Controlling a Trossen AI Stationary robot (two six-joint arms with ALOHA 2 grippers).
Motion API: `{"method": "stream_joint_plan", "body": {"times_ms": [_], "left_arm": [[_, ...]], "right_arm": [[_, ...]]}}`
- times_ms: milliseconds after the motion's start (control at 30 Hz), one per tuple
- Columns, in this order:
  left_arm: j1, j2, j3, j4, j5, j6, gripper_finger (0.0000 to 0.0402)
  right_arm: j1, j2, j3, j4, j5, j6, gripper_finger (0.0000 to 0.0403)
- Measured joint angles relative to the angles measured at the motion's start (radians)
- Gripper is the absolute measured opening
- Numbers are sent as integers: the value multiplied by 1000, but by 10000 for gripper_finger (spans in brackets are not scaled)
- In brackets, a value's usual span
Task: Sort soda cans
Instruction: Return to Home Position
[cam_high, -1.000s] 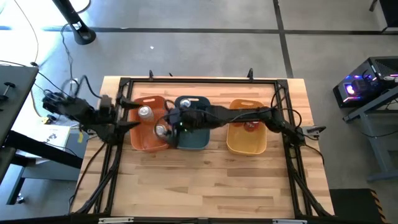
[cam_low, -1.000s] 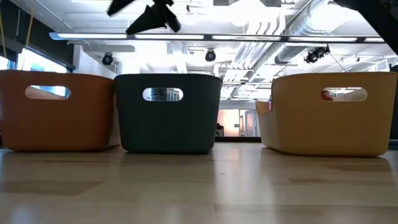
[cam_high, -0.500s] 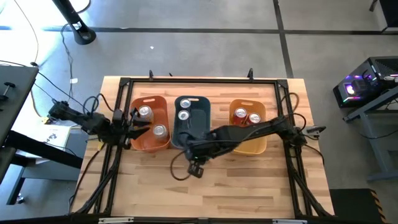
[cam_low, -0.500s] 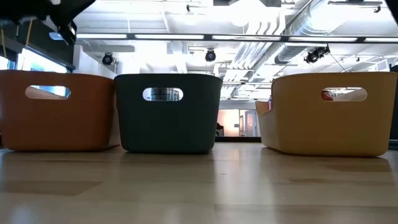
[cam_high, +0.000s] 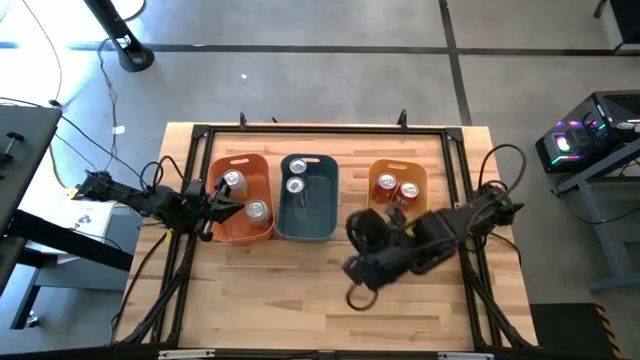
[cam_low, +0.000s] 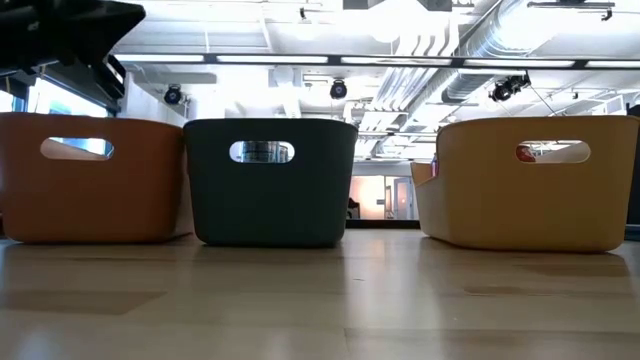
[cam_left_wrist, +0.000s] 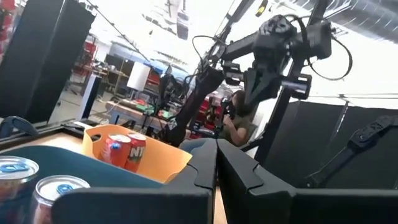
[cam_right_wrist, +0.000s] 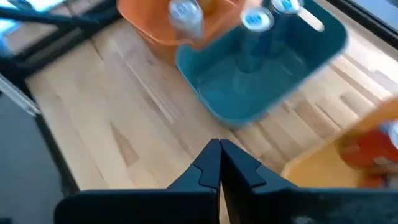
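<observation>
Six soda cans stand in three bins at the table's far side. Two silver cans (cam_high: 233, 181) (cam_high: 257, 209) are in the orange bin (cam_high: 240, 232), two silver cans (cam_high: 298, 167) (cam_high: 296, 185) in the blue-grey bin (cam_high: 318, 225), and two red cans (cam_high: 387, 183) (cam_high: 409, 191) in the yellow bin (cam_high: 388, 165). My left gripper (cam_high: 232, 206) (cam_left_wrist: 216, 168) is shut at the orange bin's left side with nothing between its fingers. My right gripper (cam_high: 352, 267) (cam_right_wrist: 219, 163) is shut and empty above the bare table, nearer than the blue-grey and yellow bins.
A black frame (cam_high: 300, 130) runs round the table's far edge and sides. Cables (cam_high: 357, 296) trail from the right arm over the boards. Open wooden tabletop (cam_high: 300, 310) lies on the near side of the bins.
My right gripper has drawn back from over the orange and blue-grey bins, going toward the table's near edge and right. That uncovered the cans in the blue-grey bin. My left gripper has sunk lower at the orange bin's left side. The cans have kept their places.
</observation>
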Motion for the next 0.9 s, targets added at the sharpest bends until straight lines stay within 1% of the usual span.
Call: {"method": "stream_joint_plan", "body": {"times_ms": [67, 133, 200, 267, 300, 367, 433, 500, 533, 600, 667, 767, 900], "left_arm": [[0, 0, 0, 4, -1, 11, 4], [0, 0, 0, 6, -8, 15, 4], [0, 1, 0, 5, -8, 17, 5], [0, 1, 0, 4, -8, 26, 5], [0, 1, 0, 3, -8, 29, 5], [0, 1, 0, 3, -9, 46, 5], [0, 1, 0, 4, -12, 78, 5], [0, 1, 0, 3, -12, 103, 5], [0, 1, 0, 2, -12, 105, 5], [0, 2, 0, 1, -12, 97, 5], [0, 2, 0, -1, -12, 96, 5], [0, 2, 0, -3, -12, 96, 5], [0, 2, 0, -4, -13, 96, 5]], "right_arm": [[22, -1, -32, -25, 11, 60, 0], [38, -8, -100, -11, 9, 103, 0], [46, -24, -208, 78, -18, 107, 0], [37, -58, -352, 263, -56, 60, 0], [25, -81, -435, 387, -93, 2, 0], [-22, -134, -605, 663, -214, -141, 0], [-94, -188, -770, 909, -351, -292, 0], [-178, -247, -908, 1062, -461, -427, 0], [-221, -280, -967, 1110, -498, -488, 0], [-304, -361, -1072, 1167, -546, -588, 0], [-372, -458, -1173, 1232, -572, -685, 0], [-454, -642, -1333, 1346, -643, -812, 0], [-560, -909, -1560, 1455, -721, -844, 0]]}}
